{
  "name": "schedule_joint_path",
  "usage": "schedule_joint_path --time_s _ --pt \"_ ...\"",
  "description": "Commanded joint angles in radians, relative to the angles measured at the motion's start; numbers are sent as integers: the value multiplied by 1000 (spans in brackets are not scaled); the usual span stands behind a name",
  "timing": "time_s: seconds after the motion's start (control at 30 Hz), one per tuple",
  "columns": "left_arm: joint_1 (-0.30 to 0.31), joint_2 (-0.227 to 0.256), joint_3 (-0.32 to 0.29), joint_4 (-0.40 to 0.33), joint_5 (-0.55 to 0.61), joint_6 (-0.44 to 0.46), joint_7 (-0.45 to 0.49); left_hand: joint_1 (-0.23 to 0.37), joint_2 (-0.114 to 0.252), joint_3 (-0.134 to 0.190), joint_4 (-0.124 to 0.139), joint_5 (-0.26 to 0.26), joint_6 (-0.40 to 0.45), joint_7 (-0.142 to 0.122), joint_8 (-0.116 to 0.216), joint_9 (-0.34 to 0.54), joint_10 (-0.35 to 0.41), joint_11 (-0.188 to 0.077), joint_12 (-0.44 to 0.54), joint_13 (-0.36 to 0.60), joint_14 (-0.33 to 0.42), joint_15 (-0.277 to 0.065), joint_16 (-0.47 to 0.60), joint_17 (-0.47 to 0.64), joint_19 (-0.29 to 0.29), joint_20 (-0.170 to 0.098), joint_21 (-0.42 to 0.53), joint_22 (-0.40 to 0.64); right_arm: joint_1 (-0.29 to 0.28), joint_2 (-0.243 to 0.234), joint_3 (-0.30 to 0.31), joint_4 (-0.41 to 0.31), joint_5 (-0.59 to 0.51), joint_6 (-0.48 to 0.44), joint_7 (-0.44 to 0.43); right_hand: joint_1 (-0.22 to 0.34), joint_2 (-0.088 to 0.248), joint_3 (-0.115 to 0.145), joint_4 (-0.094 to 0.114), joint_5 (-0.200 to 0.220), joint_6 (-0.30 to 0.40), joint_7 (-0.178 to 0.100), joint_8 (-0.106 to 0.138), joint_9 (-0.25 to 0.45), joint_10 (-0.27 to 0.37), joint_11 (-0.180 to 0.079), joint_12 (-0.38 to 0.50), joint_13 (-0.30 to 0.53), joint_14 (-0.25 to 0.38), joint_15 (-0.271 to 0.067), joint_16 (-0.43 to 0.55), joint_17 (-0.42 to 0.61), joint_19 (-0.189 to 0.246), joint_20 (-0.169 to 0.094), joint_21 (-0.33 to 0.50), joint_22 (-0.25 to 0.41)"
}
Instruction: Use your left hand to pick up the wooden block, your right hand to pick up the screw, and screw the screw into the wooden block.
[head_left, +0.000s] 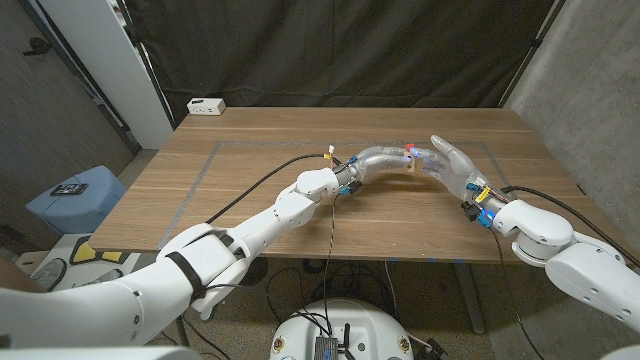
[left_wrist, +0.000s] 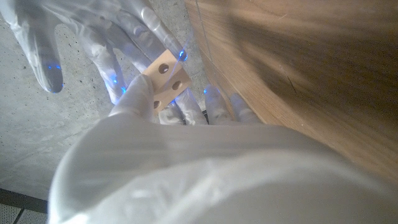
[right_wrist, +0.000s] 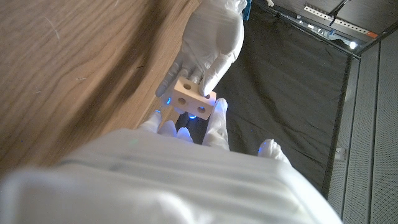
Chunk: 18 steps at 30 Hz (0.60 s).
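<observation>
**Block up between the 2 hands, screw not yet in sight**

Here we are above the wooden table (head_left: 250, 190), right of its middle, and the 2 hands are nearly meeting in mid-air. The left hand (head_left: 385, 158) reaches in from the left and grips the wooden block (left_wrist: 165, 79) between thumb and fingers, lifted clear of the tabletop. In the left wrist view the block shows 2 round holes on one pale face, and that face is turned towards the left wrist. The right wrist view shows the same block (right_wrist: 194, 98), with 2 holes showing on each of 2 faces.

Now the right hand (head_left: 452, 162). It stands just right of the block, fingers spread and reaching up, very close to the left hand's fingertips. It doesn't have the screw: no screw is clear in any view, and the hand is open with nothing pinched at the fingertips.

So the relation that matters: the block lies directly left of the right hand, at about the same height, its long side running crosswise between the hands, holes facing the right hand. The right hand is the nearer one to those holes. My read is that the next move depends on lining a screw up square with one hole, and a tilted approach could skid off the face.
</observation>
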<state>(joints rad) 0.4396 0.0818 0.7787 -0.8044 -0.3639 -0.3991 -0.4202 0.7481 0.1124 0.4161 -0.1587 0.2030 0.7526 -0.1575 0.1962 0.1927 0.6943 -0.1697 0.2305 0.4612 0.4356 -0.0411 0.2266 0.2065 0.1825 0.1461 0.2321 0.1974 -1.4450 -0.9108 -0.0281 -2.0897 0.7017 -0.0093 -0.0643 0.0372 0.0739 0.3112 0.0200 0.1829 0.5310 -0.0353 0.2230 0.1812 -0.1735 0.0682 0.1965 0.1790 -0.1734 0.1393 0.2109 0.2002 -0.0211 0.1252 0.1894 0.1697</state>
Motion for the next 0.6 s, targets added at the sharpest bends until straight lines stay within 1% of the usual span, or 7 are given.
schedule_joint_path --time_s 0.03,0.17,0.3,0.6 --pt "-6 -8 -4 23 -1 -7 -5 -4 11 12 7 7 33 26 7 6 5 5 3 3 9 -16 5 4 6 6 7 2 13 7 -10 1 -1 -1 5 9 0 8 2 9 28 5 11 2 -3 10 9 3 -105 1 2 1 8 0 8 2" --pt "-6 -8 -4 23 -1 -6 -6 -5 12 12 8 7 31 26 6 6 4 5 2 3 8 -15 5 4 6 7 7 2 16 8 -12 2 -4 1 3 10 0 9 2 9 59 5 18 3 9 13 11 3 -102 2 1 0 10 -1 8 2" --pt "-7 -9 -4 26 -1 -9 -8 -5 12 13 8 7 31 25 6 6 4 6 3 3 8 -16 5 4 6 6 7 2 12 10 -8 0 -7 2 -7 11 0 9 1 9 69 9 19 4 13 14 12 3 -100 2 1 0 11 -2 8 2" --pt "-10 -10 -4 30 1 -13 -11 -6 12 14 7 7 29 25 5 6 3 6 2 3 9 -16 5 4 6 5 7 2 6 16 0 4 -15 7 -19 12 0 11 -1 9 8 -3 -14 6 11 21 6 3 -96 3 -1 -1 14 -3 7 2"
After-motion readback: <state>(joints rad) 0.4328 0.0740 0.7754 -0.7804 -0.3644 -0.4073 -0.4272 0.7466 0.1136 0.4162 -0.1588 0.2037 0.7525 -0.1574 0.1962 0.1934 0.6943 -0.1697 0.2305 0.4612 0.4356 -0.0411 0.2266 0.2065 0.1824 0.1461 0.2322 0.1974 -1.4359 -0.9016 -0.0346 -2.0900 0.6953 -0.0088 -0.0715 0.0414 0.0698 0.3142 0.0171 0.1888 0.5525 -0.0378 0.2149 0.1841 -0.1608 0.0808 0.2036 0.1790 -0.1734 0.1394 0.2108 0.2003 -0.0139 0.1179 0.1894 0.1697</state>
